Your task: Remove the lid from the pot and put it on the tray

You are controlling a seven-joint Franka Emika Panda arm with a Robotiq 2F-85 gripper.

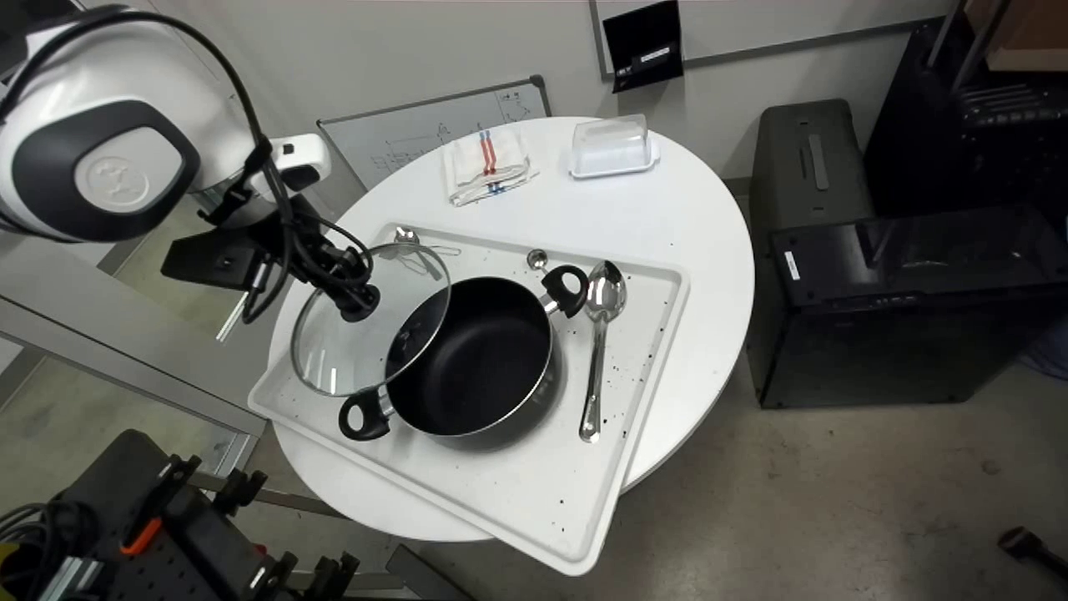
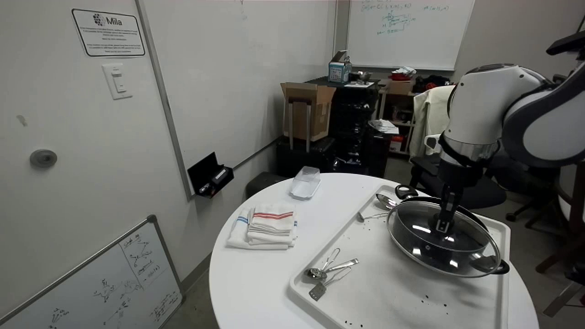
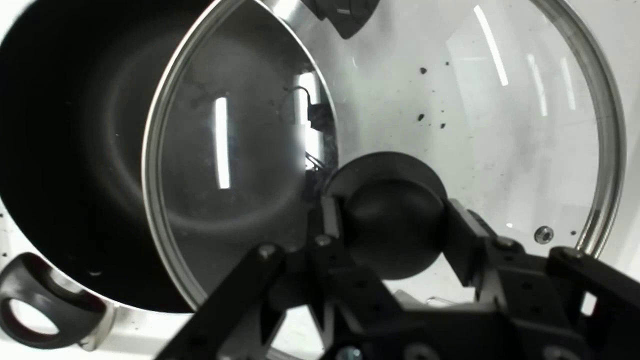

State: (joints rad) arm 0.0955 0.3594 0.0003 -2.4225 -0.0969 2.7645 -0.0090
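Observation:
The lid is a see-through glass disc with a metal rim and a black knob. My gripper is shut on the knob; in the wrist view the fingers sit on both sides of it. The lid hangs in the air, off to one side of the pot, and overlaps part of its opening from above. The lid also shows in an exterior view, where it covers much of the pot. The black pot is open and stands on the white tray. The wrist view shows the pot's inside.
A large metal spoon lies on the tray beside the pot. Small metal utensils lie near a tray corner. Folded towels and a clear-lidded dish stand on the round white table. Dark crumbs dot the tray.

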